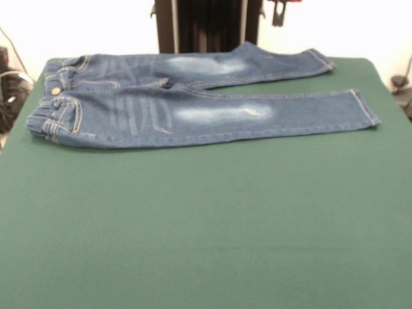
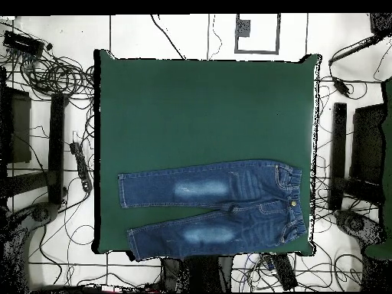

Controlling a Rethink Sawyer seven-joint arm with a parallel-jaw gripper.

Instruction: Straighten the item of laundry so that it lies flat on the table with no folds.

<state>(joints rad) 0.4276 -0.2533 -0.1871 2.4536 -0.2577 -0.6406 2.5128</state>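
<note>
The item of laundry (image 1: 193,103) is a small pair of blue jeans with pale thigh patches. It lies spread out along the far part of the table (image 1: 206,225), waistband to the left and both legs stretched to the right, slightly apart. In the overhead view the item of laundry (image 2: 222,203) sits by the table's (image 2: 199,107) bottom edge with its waistband at the right, and the lower leg's hem reaches that edge. A dark part of the gripper (image 1: 278,13) hangs at the top edge, well above and behind the far leg, touching nothing.
The dark pedestal (image 1: 206,26) stands just behind the jeans. Cables and stands (image 2: 53,92) ring the table on the floor. Broad green tabletop stretches in front of the jeans.
</note>
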